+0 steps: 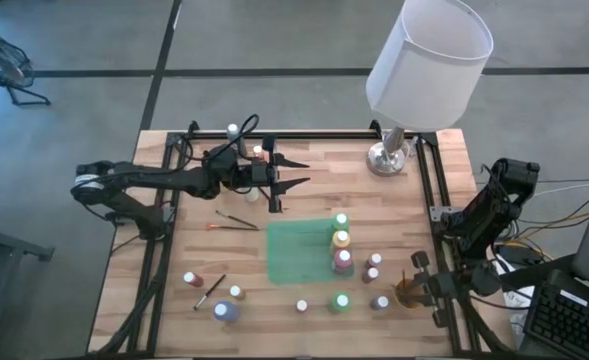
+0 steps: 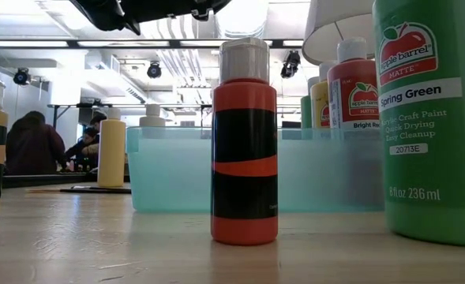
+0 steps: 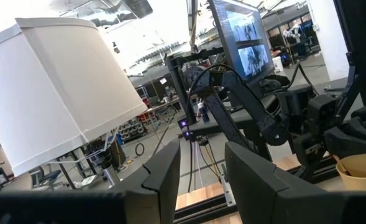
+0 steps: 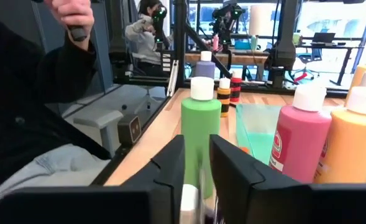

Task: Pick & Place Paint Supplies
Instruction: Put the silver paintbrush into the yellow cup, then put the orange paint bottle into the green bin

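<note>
Your left claw point(image 1: 296, 171) hangs open and empty over the far middle of the table point(image 1: 174, 320), near the lamp point(image 1: 426, 62). Your right claw point(image 1: 422, 282) sits low at the table's near right corner beside the tan cup point(image 1: 410, 292); its fingers stand slightly apart, holding nothing. Most paint bottles point(image 1: 342, 241) cluster on and around the green mat point(image 1: 299, 251); a brush point(image 1: 236, 222) lies to its left.

A wooden table point(image 1: 304, 170) carries a green mat point(image 1: 296, 252), scattered paint bottles point(image 1: 342, 300), brushes point(image 1: 236, 220) and a lamp point(image 1: 390, 155).
</note>
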Controlling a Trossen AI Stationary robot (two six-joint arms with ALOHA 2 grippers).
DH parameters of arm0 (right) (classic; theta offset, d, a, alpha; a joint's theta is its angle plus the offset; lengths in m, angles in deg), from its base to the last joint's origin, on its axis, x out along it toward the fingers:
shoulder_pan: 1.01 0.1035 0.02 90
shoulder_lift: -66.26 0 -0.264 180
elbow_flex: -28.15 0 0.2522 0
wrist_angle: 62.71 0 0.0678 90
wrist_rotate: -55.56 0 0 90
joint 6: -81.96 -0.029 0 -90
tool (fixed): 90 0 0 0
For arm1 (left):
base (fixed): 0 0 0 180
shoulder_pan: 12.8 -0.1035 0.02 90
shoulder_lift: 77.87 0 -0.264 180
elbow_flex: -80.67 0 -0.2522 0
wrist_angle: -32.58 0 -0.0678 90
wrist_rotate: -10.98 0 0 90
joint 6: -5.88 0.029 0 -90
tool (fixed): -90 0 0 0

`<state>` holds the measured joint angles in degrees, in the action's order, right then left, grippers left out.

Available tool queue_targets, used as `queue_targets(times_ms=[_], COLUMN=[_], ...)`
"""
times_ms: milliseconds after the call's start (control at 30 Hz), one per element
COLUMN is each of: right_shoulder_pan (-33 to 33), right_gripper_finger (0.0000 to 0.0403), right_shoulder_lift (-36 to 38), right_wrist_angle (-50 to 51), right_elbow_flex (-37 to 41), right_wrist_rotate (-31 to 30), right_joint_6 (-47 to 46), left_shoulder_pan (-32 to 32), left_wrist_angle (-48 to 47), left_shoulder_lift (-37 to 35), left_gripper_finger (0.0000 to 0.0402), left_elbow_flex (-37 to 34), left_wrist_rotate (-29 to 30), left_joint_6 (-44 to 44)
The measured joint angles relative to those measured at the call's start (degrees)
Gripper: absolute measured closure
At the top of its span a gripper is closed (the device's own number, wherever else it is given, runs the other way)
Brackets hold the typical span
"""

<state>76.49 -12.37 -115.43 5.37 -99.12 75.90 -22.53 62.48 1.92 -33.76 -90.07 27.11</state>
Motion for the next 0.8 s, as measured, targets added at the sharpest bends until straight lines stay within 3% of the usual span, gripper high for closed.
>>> queue_targets(times_ms=[300, 467, 633, 800], right_shoulder_pan=[0.0, -0.01, -0.19, -2.78], right_gripper_finger=[0.0249, 0.0219, 0.0212, 0.0231], right_shoulder_lift=[2.38, 9.18, 18.85, 27.78], right_wrist_angle=[0.08, -0.09, -0.09, 0.77], right_elbow_flex=[0.02, -0.26, -0.31, -0.35], right_wrist_rotate=[-0.23, -5.04, -4.93, -1.31], right_joint_6=[1.04, 5.71, 14.23, 24.03], left_shoulder_pan=[0.0, 0.0, 0.0, 0.0], left_wrist_angle=[0.0, -0.01, 0.0, -1.21], left_shoulder_lift=[0.0, 0.0, 0.0, 0.0], left_gripper_finger=[0.0268, 0.0268, 0.0268, 0.0268], left_elbow_flex=[-0.04, 0.15, 0.35, 0.35], left_wrist_rotate=[0.0, 0.0, 0.0, 0.0], left_joint_6=[-0.07, -0.06, 0.0, 0.02])
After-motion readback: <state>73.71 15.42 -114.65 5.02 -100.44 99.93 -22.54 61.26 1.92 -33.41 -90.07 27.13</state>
